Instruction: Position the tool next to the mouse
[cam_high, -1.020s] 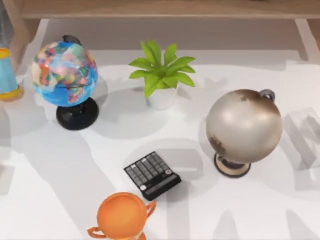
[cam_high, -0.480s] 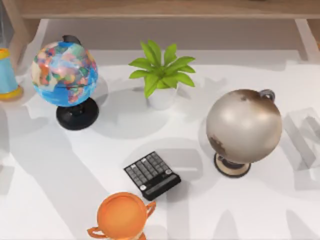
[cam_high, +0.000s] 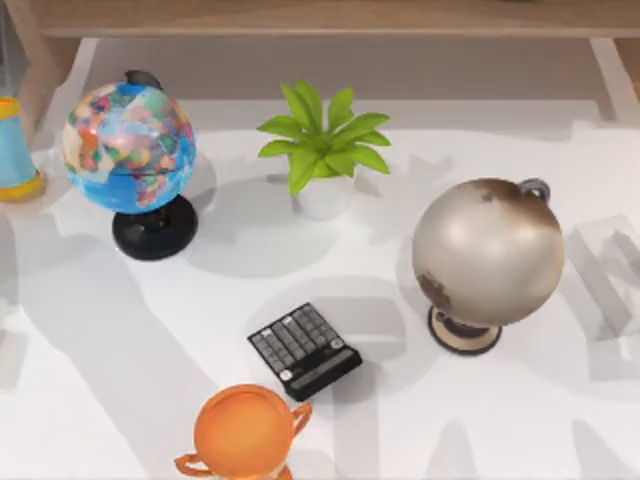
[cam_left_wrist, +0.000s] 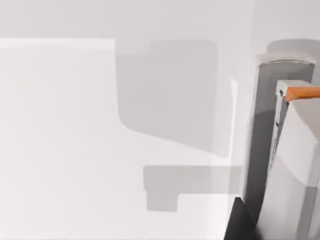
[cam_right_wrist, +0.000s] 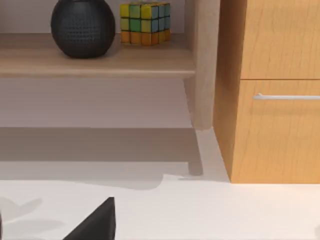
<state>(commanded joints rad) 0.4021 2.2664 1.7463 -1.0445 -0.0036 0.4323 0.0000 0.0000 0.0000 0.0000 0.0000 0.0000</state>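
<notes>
Calculator (cam_high: 304, 350) (presumably the tool) lies flat between the globes, ungrasped; whether either gripper's fingers are parted, I cannot tell.

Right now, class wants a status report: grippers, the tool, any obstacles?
No gripper at work. Calculator flat on table, untouched. Orange cup close beside it; grey globe to its right.

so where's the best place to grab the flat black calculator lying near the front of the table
Probably across the two long edges of the flat black calculator, coming straight down from above. It lies flat and turned at an angle on the white table, so the fingers would need to be rotated to match. The orange two-handled cup stands close to its near-left corner, so keep towards the far end.
</notes>
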